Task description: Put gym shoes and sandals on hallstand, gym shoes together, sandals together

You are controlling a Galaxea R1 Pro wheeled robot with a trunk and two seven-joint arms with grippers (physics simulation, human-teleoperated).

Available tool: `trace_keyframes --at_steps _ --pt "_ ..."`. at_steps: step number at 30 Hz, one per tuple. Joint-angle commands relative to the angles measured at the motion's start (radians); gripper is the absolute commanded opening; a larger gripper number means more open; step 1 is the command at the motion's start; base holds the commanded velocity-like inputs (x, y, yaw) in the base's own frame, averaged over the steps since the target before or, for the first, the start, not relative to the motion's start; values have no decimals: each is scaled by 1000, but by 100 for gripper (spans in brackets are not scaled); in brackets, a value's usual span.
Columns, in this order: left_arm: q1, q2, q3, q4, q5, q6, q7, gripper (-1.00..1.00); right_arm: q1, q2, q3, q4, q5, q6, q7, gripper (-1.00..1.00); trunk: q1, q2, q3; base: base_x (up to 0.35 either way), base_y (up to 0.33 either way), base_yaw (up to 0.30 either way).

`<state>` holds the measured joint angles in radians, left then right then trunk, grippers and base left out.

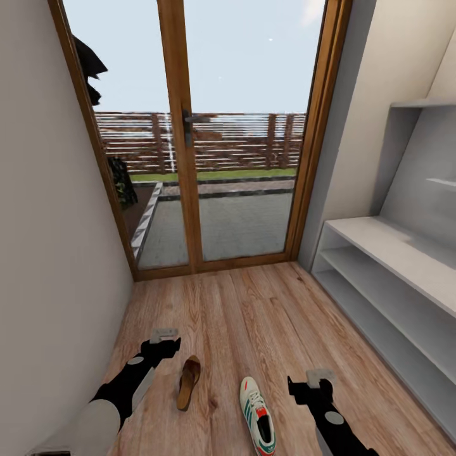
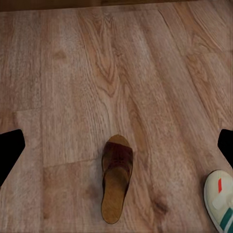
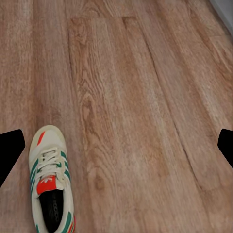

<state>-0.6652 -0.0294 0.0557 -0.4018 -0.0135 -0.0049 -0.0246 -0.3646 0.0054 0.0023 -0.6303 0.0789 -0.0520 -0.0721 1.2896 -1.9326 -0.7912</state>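
While I hold both arms low over the corridor, this is what I read off the cameras.

Floor: the corridor floor [image 1: 253, 310] is light brown wood plank, running from the glazed wooden door [image 1: 190, 145] at its far edge toward me.

Sandal: one brown sandal [image 1: 188, 382] lies flat on the planks toward the floor's left edge, near the plain wall [image 1: 44, 253]. My left wrist camera shows the same sandal [image 2: 116, 178] with its tan insole up.

Gym shoe: one cream sneaker with green stripes [image 1: 257, 415] lies just right of the sandal, apart from it, toe pointing at the door. The right wrist camera has it [image 3: 50, 184] sole down, laces up.

Hallstand: the pale-grey shoe rack [image 1: 392, 285] stands along the floor's right edge; the shelves I can see carry no shoes.

Left gripper [image 1: 166, 335]: over the planks just left of the sandal, fingers spread wide, holding nothing.

Right gripper [image 1: 318, 379]: over bare planks right of the sneaker, between it and the rack, fingers likewise spread and holding nothing.
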Motion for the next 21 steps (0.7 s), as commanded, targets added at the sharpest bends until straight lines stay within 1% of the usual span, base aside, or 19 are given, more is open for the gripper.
trace_keyframes --at_steps 1,12,16,21 --pt "-3 0 5 0 -2 1 -4 100 -3 0 1 2 8 2 -5 100 0 0 -1 0 0 0" --pt "-1 7 3 4 -3 1 -7 100 -11 1 2 15 11 14 -3 100 0 0 -1 0 0 0" --pt "0 8 3 4 -3 0 -7 100 -11 0 1 42 10 14 -2 100 0 0 -1 6 0 0" --pt "0 8 3 4 -3 0 -8 100 -11 -1 1 80 10 15 -3 100 0 0 -1 170 0 0"
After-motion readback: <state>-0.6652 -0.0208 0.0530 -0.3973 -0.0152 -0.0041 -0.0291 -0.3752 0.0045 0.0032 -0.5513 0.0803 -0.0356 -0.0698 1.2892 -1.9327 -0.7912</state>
